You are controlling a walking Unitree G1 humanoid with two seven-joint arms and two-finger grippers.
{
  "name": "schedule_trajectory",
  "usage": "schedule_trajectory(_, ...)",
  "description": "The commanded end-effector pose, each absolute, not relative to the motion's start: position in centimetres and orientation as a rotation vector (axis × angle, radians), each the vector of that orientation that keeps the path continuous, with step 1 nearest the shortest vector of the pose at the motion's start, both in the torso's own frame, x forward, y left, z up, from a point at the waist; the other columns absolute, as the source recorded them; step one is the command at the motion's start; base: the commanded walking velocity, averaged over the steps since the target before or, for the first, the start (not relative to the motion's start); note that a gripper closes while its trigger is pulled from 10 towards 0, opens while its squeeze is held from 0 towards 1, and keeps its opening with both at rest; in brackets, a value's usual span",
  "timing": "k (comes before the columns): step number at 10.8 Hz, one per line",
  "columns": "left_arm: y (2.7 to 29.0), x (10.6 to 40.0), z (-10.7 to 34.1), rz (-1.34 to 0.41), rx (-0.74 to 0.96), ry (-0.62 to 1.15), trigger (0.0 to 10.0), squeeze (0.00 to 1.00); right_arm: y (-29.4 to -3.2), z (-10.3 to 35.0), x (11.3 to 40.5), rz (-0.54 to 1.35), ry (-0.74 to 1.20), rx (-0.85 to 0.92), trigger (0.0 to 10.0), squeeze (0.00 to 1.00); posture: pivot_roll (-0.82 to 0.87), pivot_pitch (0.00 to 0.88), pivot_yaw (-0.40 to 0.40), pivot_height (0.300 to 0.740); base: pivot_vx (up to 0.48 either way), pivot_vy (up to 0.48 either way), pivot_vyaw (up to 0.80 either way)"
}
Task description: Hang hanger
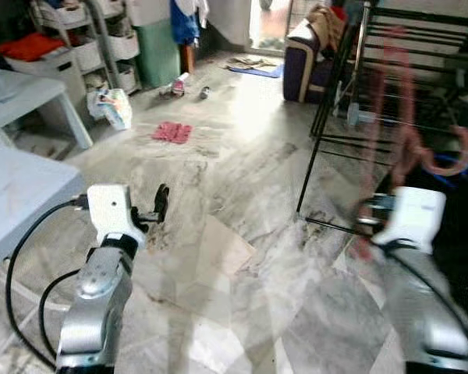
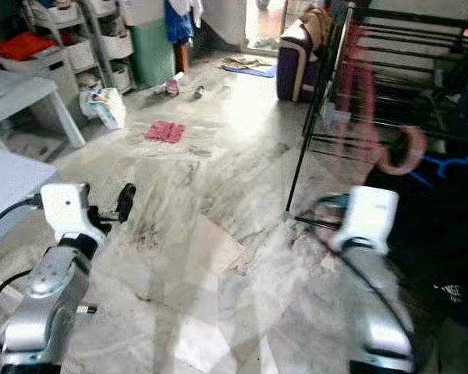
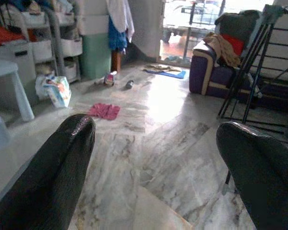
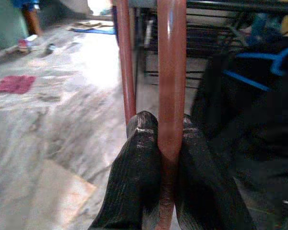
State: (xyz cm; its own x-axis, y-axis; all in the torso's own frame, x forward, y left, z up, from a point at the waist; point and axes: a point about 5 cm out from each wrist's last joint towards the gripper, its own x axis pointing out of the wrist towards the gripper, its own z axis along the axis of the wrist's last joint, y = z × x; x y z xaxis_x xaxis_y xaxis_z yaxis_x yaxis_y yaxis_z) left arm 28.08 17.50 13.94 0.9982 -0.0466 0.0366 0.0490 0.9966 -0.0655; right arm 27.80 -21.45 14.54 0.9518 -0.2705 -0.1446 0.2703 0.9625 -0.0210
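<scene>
A reddish-pink plastic hanger (image 4: pixel 172 72) runs upright between the fingers of my right gripper (image 4: pixel 164 129), which is shut on one of its bars. In the left eye view the hanger (image 1: pixel 409 144) is a blur in front of the black drying rack (image 1: pixel 331 86) at the right, its hook (image 1: pixel 456 156) curling near a dark garment. A blue hanger (image 4: pixel 259 72) lies against that dark garment on the rack. My left gripper (image 1: pixel 161 201) is held out high over the marble floor at the left, open, with nothing between its fingers (image 3: pixel 62 163).
A white table (image 1: pixel 23 187) stands close at the left, with a smaller one (image 1: pixel 31 86) and shelving behind it. A pink cloth (image 1: pixel 172 132), a bag (image 1: pixel 113 107) and shoes lie on the floor. A purple sofa (image 1: pixel 300 58) stands at the back.
</scene>
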Motion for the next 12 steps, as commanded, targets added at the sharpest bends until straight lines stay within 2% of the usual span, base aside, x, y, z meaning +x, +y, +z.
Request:
schedule_trajectory(1, 17.2, 27.7, 13.8, -0.063, -0.064, -0.021, 10.0, 0.00, -21.5, 15.0, 27.6, -0.276, 0.124, -0.014, 10.0, 0.00, 0.05, 0.001, -0.026, 0.740, 0.000, 0.000, 0.00)
schedule_trajectory(2, 17.3, 27.5, 13.7, -0.066, -0.062, -0.015, 10.0, 0.00, -21.5, 14.9, 27.4, -0.273, 0.129, -0.016, 10.0, 0.00, 0.05, 0.001, -0.026, 0.740, 0.000, 0.000, 0.00)
schedule_trajectory(5, 20.0, 25.1, 12.0, -0.060, 0.028, 0.061, 10.0, 0.00, -22.0, 12.8, 24.1, -0.273, 0.206, -0.047, 10.0, 0.00, 0.05, 0.000, -0.022, 0.740, 0.000, 0.000, 0.00)
schedule_trajectory(9, 19.4, 26.6, 13.2, -0.080, -0.041, 0.024, 10.0, 0.00, -22.1, 12.1, 23.5, -0.327, 0.233, -0.049, 10.0, 0.00, 0.03, 0.004, -0.004, 0.740, 0.000, 0.000, 0.00)
schedule_trajectory(11, 18.9, 27.3, 13.3, -0.085, -0.052, 0.019, 10.0, 0.00, -22.7, 11.1, 22.6, -0.366, 0.317, -0.075, 10.0, 0.00, 0.02, 0.008, -0.007, 0.740, 0.000, 0.000, 0.00)
schedule_trajectory(12, 18.6, 27.4, 13.2, -0.090, -0.060, 0.021, 10.0, 0.00, -23.6, 9.4, 21.4, -0.418, 0.446, -0.061, 10.0, 0.00, 0.02, 0.011, -0.008, 0.740, 0.000, 0.000, 0.00)
